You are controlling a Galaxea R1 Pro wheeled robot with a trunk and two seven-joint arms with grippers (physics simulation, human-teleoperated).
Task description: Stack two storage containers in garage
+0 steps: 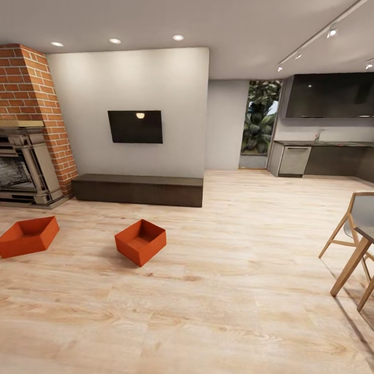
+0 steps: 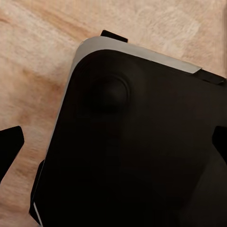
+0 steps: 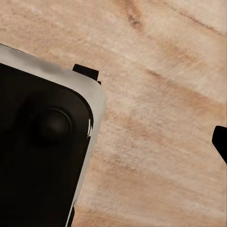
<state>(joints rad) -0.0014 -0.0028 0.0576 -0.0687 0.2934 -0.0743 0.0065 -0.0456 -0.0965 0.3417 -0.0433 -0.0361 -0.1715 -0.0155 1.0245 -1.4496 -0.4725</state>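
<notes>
Containers: you have two orange bins on the wood floor [image 1: 218, 291], one at far left [image 1: 27, 236], the other [image 1: 140, 241] right of it, well apart, both open side up.
Backdrop: fireplace [image 1: 23, 166] far left, TV [image 1: 135, 127] above a dark bench [image 1: 139, 189].
Right edge: a wooden chair [image 1: 353, 228].
Jaws: you cannot tell from either wrist view.

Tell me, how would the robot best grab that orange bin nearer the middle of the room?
Probably by a top rim. The nearer storage container sits upright and open-topped on the wood floor, a corner turned toward the camera. Its plain walls offer no handles, so a gripper coming from above could pinch one thin wall, one finger inside, one outside. The other container lies apart, leaving room.
</notes>
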